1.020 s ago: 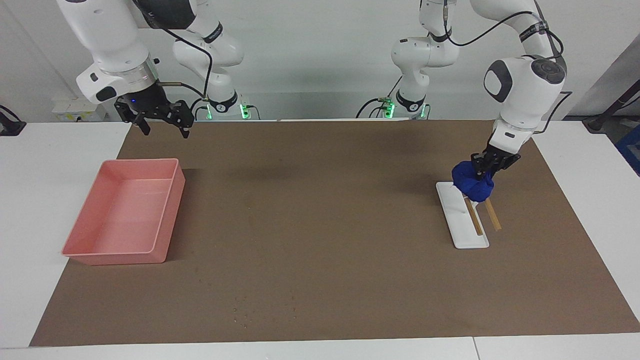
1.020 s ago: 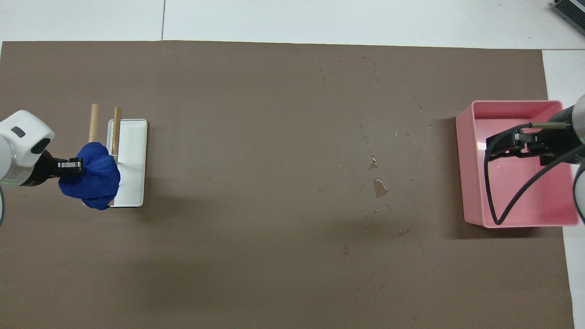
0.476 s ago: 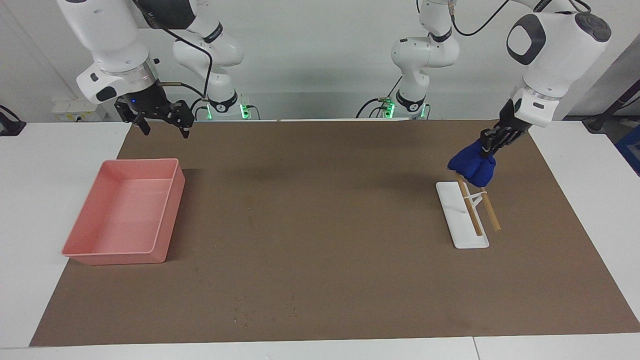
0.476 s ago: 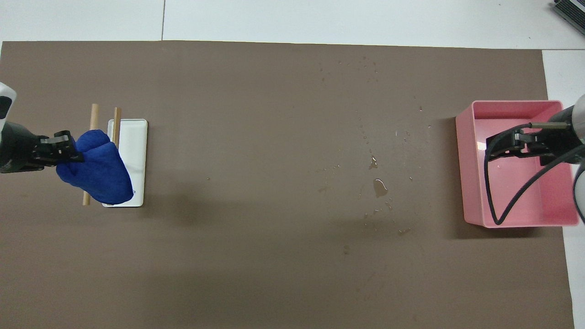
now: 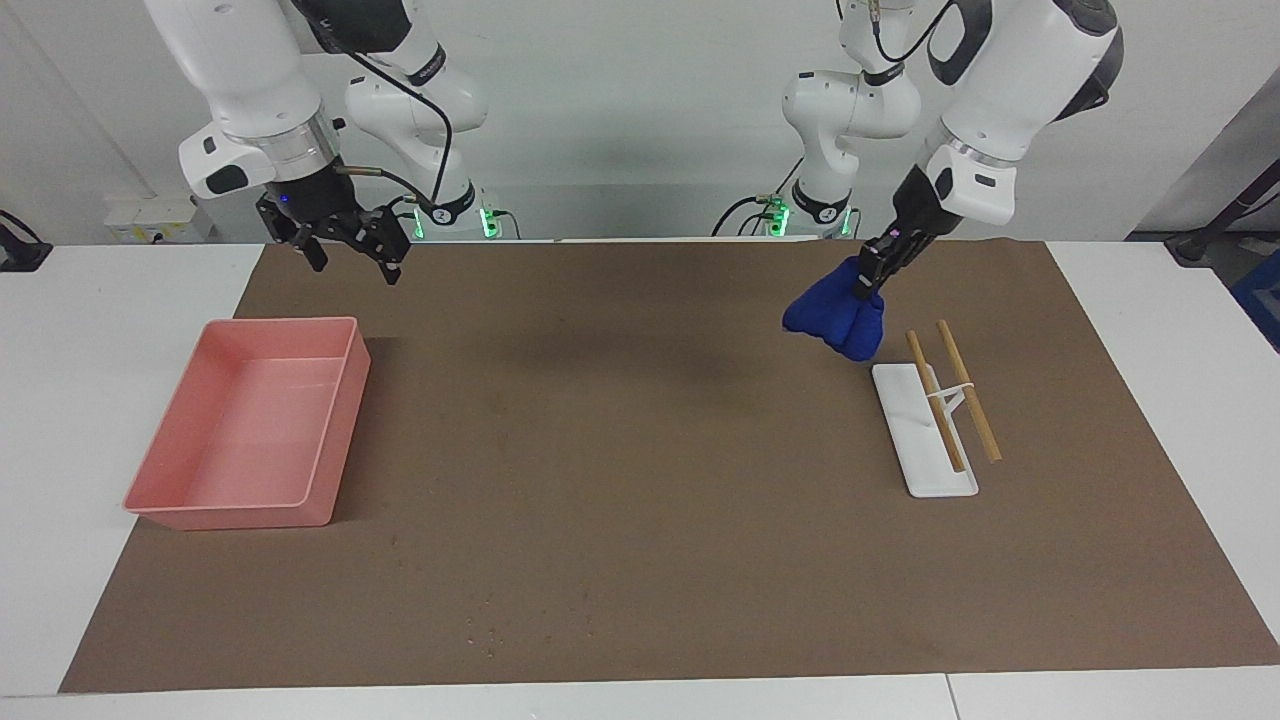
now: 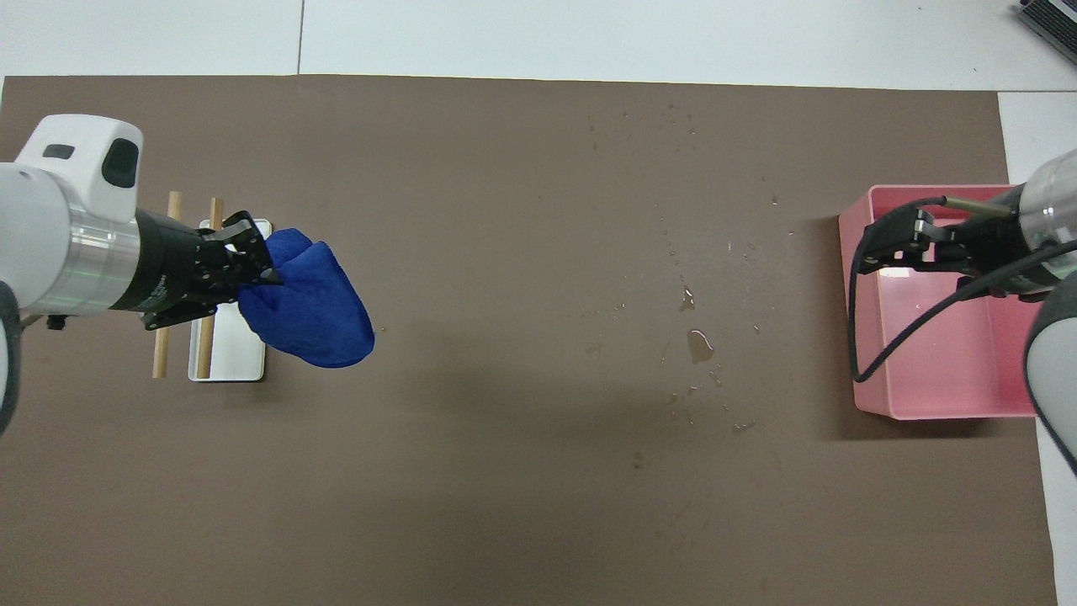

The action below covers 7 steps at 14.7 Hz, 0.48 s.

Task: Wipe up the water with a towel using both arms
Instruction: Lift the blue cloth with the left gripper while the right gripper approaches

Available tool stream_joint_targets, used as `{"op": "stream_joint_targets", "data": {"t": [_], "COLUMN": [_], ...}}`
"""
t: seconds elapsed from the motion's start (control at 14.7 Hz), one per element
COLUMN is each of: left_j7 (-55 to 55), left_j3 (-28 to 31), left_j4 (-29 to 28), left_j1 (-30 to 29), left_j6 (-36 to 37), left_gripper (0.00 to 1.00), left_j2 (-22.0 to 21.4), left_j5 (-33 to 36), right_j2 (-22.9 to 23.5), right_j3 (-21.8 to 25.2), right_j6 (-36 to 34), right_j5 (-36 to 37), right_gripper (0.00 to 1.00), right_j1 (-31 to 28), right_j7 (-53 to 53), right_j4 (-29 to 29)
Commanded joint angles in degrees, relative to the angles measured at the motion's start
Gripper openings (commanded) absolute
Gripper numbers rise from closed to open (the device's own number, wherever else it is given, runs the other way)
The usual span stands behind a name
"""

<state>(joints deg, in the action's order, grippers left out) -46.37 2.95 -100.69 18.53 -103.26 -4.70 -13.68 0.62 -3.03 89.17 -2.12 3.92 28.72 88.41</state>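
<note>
left pincer (image 5: 868, 282) clenched on blue towel (image 5: 835, 318), aloft, fingertips buried | right pincer (image 5: 348, 252) released over pink tray (image 5: 335, 425) | arm lettering unreadable

Bright even overhead light; soft diffuse shadows on brown mat (image 5: 640, 480); frames sharp.

Two glossy white jointed arms (image 5: 1000, 60) with silver wrist rings, dark grey joint caps, looping black cables and black claw end effectors; green lights glow at both bases.
</note>
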Motion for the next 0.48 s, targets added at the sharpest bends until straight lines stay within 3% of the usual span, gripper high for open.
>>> {"op": "stream_joint_targets", "data": {"t": [0.0,0.41], "left_j7": [-9.2,-28.0], "left_j3": [-1.4,-2.3], "left_j4": [1.3,0.3], "left_j1": [2.7,11.4], "left_j6": [-4.4,-16.3], "left_gripper": [0.0,0.0], "left_j2": [0.8,1.0], "left_j5": [-3.1,-9.3], "right_j2": [-0.4,0.0], "right_j3": [-0.3,-0.4], "right_j6": [2.7,7.1], "right_j5": [-2.1,-14.7], "right_gripper": [1.0,1.0], "right_j1": [2.8,9.0], "right_j7": [15.4,44.3], "right_j4": [1.1,2.1]}}
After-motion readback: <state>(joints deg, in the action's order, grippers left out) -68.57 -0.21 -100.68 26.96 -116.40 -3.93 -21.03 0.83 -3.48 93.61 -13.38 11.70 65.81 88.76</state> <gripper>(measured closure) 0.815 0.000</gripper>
